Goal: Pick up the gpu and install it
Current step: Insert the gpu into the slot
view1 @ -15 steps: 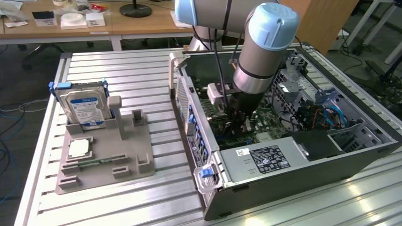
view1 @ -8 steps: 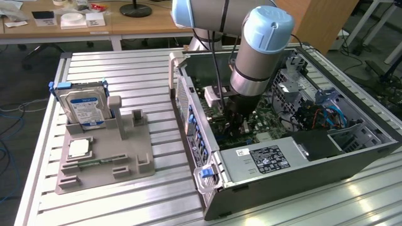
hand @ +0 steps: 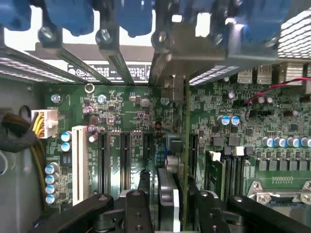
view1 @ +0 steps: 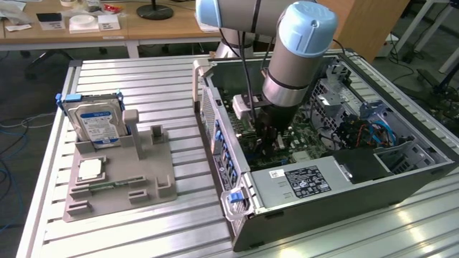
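GPU (hand: 182, 160), a thin green card seen edge-on, stands upright on the motherboard (hand: 126, 111) between narrowly parted fingers (hand: 146, 194).

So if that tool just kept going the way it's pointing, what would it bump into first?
Probably the gpu, standing edge-on between the tool fingers, then the green motherboard under it. How deep the card sits is unclear.
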Motion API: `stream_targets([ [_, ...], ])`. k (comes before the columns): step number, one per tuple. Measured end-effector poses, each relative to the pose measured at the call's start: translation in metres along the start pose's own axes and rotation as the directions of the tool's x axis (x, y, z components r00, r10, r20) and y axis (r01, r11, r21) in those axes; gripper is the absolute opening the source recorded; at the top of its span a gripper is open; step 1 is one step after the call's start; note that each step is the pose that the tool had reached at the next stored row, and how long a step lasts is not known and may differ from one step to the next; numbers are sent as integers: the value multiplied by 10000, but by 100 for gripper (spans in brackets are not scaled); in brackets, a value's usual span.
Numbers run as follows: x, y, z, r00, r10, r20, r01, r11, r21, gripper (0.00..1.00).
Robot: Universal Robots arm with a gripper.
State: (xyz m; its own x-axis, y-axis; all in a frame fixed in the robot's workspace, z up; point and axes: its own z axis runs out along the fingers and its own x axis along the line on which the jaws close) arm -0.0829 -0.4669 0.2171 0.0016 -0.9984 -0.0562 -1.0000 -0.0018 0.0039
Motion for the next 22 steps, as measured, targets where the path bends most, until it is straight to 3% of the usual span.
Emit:
stream_targets([
  [1,-6,0,-105,10000,-2,-1,2,10000,16,40],
  [16,-35,2,-586,10000,-6,0,6,10000,84,40],
  [19,-36,2,-592,10000,-6,2,6,10000,92,40],
  [22,-36,2,-593,10000,-6,1,6,10000,92,32],
])
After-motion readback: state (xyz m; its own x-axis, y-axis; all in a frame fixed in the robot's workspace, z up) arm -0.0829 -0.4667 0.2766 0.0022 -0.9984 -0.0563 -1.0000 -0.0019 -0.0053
